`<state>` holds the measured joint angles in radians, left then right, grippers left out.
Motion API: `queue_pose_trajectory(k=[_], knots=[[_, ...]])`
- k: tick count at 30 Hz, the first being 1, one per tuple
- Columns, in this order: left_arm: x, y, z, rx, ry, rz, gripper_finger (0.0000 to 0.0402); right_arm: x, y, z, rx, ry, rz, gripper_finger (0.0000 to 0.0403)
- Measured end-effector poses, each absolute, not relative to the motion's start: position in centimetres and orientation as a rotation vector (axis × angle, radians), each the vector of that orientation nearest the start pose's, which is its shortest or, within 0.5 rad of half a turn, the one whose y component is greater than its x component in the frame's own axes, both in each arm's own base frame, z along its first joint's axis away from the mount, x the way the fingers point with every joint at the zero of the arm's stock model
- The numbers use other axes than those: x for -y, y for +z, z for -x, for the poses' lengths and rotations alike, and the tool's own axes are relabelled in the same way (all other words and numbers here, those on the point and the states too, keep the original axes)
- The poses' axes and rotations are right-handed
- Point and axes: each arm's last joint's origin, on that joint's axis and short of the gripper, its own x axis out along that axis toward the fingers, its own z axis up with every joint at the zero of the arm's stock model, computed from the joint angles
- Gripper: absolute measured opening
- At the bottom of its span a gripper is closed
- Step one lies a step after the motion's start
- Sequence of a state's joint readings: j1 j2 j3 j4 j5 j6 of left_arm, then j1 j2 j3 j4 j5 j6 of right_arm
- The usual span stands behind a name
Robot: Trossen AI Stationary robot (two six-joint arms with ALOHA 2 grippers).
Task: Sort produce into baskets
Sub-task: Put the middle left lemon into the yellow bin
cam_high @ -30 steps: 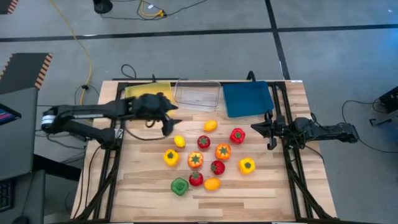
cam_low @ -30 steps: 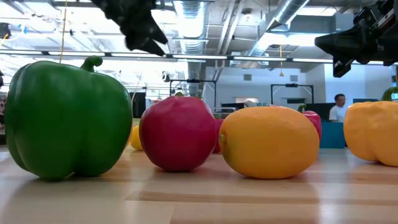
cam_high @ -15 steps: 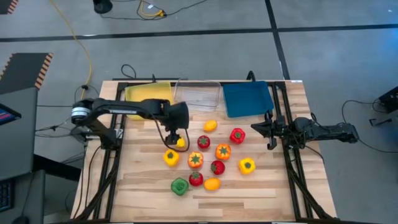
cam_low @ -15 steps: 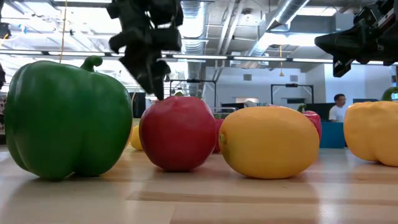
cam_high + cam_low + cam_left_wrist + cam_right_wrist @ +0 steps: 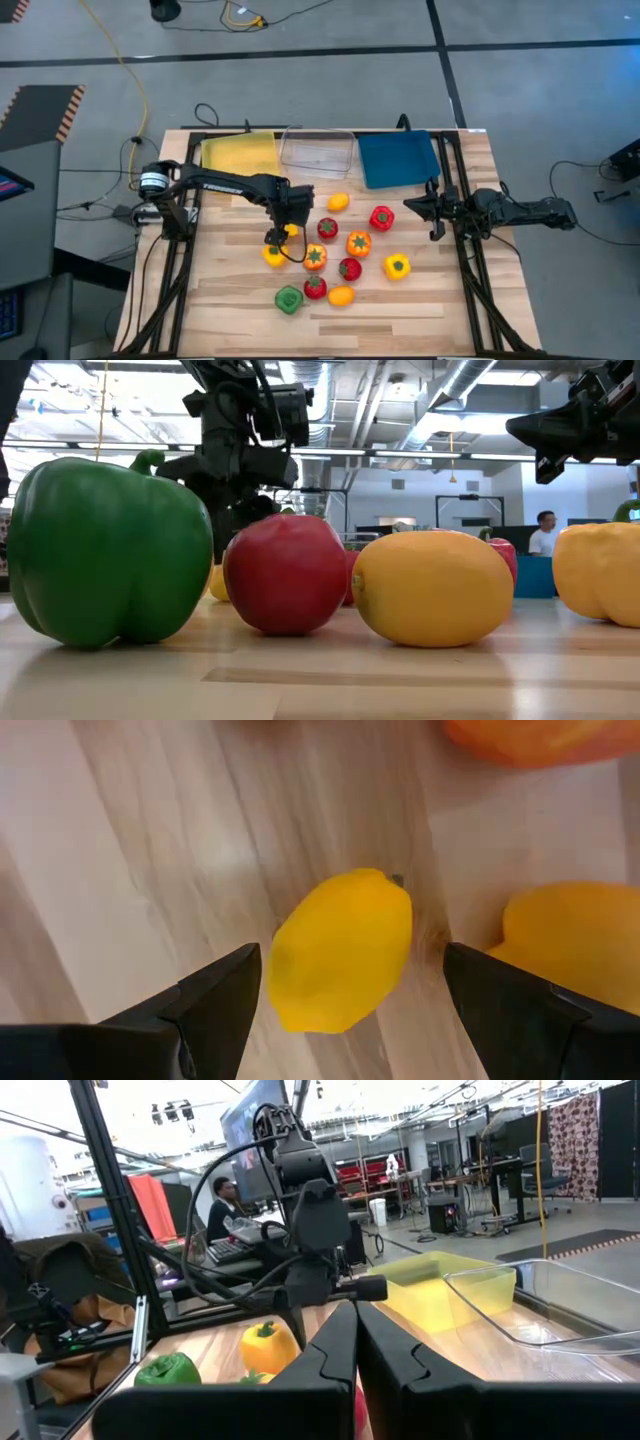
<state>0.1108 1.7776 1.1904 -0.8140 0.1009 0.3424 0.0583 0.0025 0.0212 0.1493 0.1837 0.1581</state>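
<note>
Between left claw [image 5: 345,1005] fingers, unlabelled yellow lemon [image 5: 340,950], untouched

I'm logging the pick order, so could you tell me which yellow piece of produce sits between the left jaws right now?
The small lemon beside the yellow pepper: the open left gripper straddles it, unlike the orange-yellow lemons further off.

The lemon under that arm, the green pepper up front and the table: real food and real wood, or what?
Lemon: probably plastic; an even yellow, smooth, faintly faceted skin.
Green pepper: also looks like plastic; uniform colour, soft sheen, moulded lobes and stem.
Table: looks like real wood; pale boards with visible grain and seams, matte finish.
</note>
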Motion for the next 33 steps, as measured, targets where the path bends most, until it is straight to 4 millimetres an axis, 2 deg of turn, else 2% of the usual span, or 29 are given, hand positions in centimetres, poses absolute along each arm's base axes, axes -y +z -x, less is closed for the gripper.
queue_pose_trajectory(k=[10,21,29,33], knots=[[-3.4,17.9,-32.8,-1.366,-0.221,-0.162,0.0296,0.0,18.5,-9.5,0.177,-0.112,-0.178,0.0036],[-3.5,16.6,-33.2,-1.404,-0.223,-0.143,0.023,0.0,18.5,-9.5,0.178,-0.112,-0.178,0.0036],[-3.5,16.7,-33.1,-1.411,-0.203,-0.139,0.0201,0.0,18.5,-9.5,0.179,-0.111,-0.178,0.0036],[-3.7,17.7,-33.3,-1.451,-0.168,-0.181,0.0191,0.0,18.5,-9.5,0.178,-0.111,-0.178,0.0036]])
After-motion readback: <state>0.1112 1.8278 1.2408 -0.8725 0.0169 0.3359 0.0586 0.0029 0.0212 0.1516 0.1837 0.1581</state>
